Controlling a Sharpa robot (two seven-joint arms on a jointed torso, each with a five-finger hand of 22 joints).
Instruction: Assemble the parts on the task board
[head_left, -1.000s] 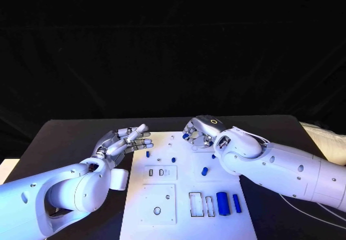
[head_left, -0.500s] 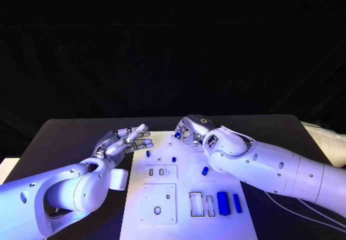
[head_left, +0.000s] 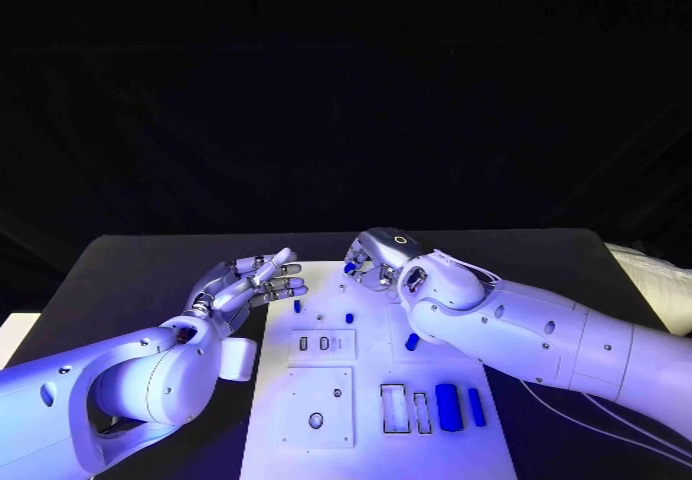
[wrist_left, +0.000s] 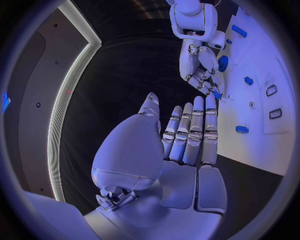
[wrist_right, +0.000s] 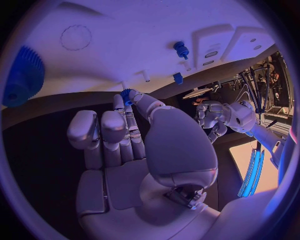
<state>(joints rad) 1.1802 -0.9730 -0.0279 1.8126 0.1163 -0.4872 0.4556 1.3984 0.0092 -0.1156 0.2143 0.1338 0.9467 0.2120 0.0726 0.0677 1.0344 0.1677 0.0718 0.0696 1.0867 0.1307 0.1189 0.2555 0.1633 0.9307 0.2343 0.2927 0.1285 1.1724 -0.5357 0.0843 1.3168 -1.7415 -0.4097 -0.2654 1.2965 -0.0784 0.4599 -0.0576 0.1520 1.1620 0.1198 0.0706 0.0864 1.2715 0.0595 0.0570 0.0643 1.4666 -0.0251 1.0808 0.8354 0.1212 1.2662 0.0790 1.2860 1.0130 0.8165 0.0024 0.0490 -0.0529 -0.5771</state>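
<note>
The white task board lies in the middle of the table. My right hand hovers over its far edge and pinches a small blue part between thumb and fingertip; the left wrist view shows that hand with the blue part at its fingertips. My left hand floats beside the board's far left corner, fingers straight and apart, holding nothing. On the board stand two small blue pegs, and a short blue piece lies near the middle. A blue cylinder and a slim blue bar lie at the near right.
Two empty rectangular slots sit left of the blue cylinder, and square insets with small holes fill the board's near left. A blue gear lies on the board behind my right hand. Black table surrounds the board.
My right hand has moved left along the board's far edge, toward my left hand, still pinching the blue part. My left hand has stayed where it was.
</note>
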